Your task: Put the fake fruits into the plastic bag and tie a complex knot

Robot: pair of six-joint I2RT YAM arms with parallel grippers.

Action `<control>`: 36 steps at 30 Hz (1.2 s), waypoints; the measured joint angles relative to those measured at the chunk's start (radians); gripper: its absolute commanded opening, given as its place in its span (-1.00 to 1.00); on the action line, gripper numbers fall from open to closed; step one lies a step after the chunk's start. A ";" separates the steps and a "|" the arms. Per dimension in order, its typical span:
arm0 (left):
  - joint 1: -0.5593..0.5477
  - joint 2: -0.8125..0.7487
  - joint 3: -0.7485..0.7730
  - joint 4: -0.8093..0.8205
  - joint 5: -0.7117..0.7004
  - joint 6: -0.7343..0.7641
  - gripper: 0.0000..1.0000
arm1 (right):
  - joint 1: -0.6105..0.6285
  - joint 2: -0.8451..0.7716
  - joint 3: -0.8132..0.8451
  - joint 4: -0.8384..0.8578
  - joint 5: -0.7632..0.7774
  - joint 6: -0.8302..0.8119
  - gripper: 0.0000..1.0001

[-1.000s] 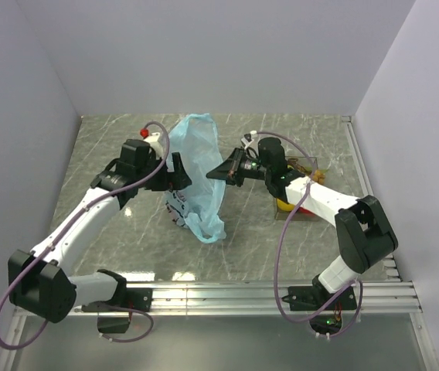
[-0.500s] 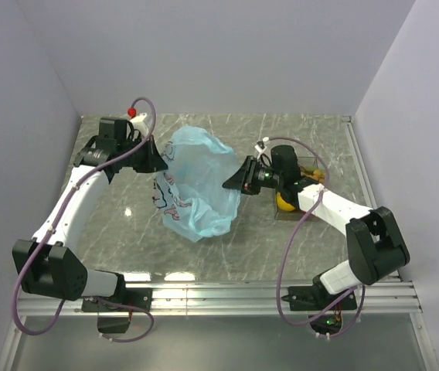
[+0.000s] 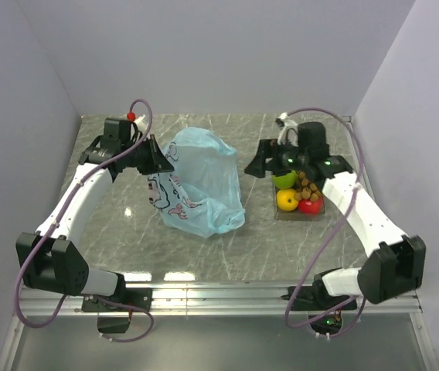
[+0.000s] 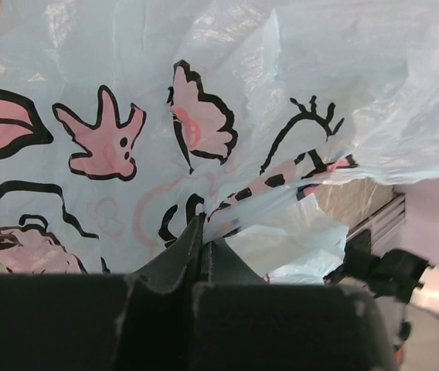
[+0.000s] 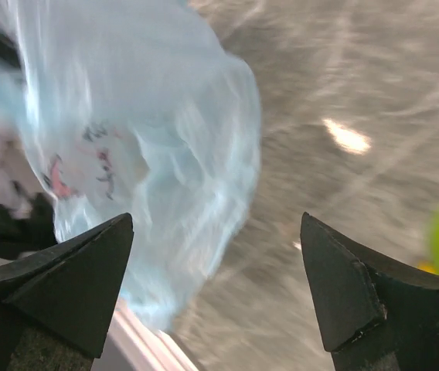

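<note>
Right tool (image 3: pixel 256 162) backed off the plastic bag (image 3: pixel 204 182); left tool (image 3: pixel 164 164) pinches it

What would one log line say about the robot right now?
left gripper: shut on plastic bag | right gripper: open, empty | fake fruits: in tray, not bagged

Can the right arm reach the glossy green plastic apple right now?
Probably yes: the right claw stands open and empty just beside the clear rectangular tray, and nothing covers the glossy green plastic apple there.
</note>
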 measured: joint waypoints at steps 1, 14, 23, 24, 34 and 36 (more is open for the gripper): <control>0.000 0.010 0.000 0.005 -0.008 -0.025 -0.99 | -0.024 -0.026 0.003 -0.036 0.004 -0.046 0.92; 0.000 0.128 -0.047 0.066 0.071 -0.147 -0.99 | -0.315 -0.074 0.106 -0.422 0.150 -0.488 0.95; 0.000 0.137 -0.047 0.077 0.177 -0.071 -0.99 | -0.362 0.176 0.350 -0.547 0.244 -0.677 0.77; 0.000 0.140 -0.047 0.077 0.183 -0.063 -0.99 | -0.362 0.197 0.378 -0.560 0.240 -0.694 0.77; 0.001 0.183 -0.047 0.068 0.220 -0.028 -0.99 | -0.222 0.273 0.450 -0.592 0.246 -0.753 0.83; 0.002 0.187 -0.047 0.061 0.220 -0.024 -0.99 | -0.180 0.292 0.448 -0.586 0.265 -0.752 0.85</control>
